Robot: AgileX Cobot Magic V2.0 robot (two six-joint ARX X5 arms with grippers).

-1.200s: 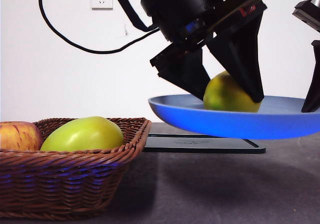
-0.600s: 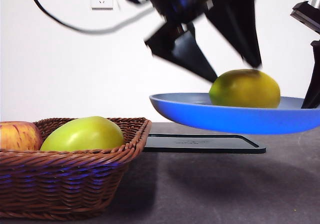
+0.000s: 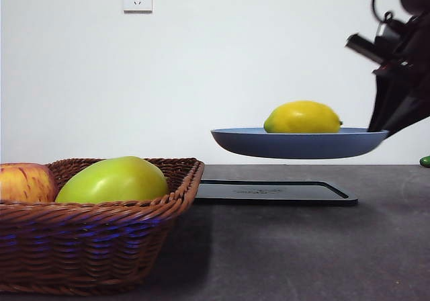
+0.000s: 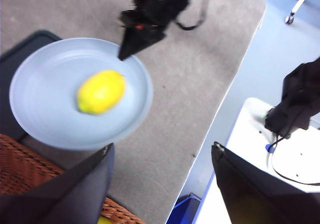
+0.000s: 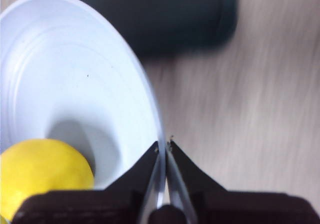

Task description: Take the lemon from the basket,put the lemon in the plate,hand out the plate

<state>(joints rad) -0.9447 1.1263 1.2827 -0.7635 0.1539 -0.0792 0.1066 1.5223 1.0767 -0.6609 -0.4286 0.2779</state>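
The yellow lemon (image 3: 303, 117) lies in the light-blue plate (image 3: 295, 145), which hangs level in the air above the black tray. My right gripper (image 3: 384, 132) is shut on the plate's rim at its right side; the right wrist view shows the jaws (image 5: 164, 145) pinching the rim, with the plate (image 5: 75, 74) and lemon (image 5: 40, 176) beside them. My left gripper (image 4: 161, 149) is open and empty, high above, looking down on the lemon (image 4: 101, 91) in the plate (image 4: 45, 99). The wicker basket (image 3: 101, 227) stands at the near left.
A large yellow-green fruit (image 3: 112, 180) and a red-yellow apple (image 3: 23, 182) lie in the basket. A flat black tray (image 3: 275, 192) lies on the table under the plate. A small green thing (image 3: 424, 160) shows at the right edge. The table's edge (image 4: 220, 104) runs past the plate.
My left gripper let go of the lemon, opened and rose out of the front view. The lemon now lies free in the plate, which has levelled out.
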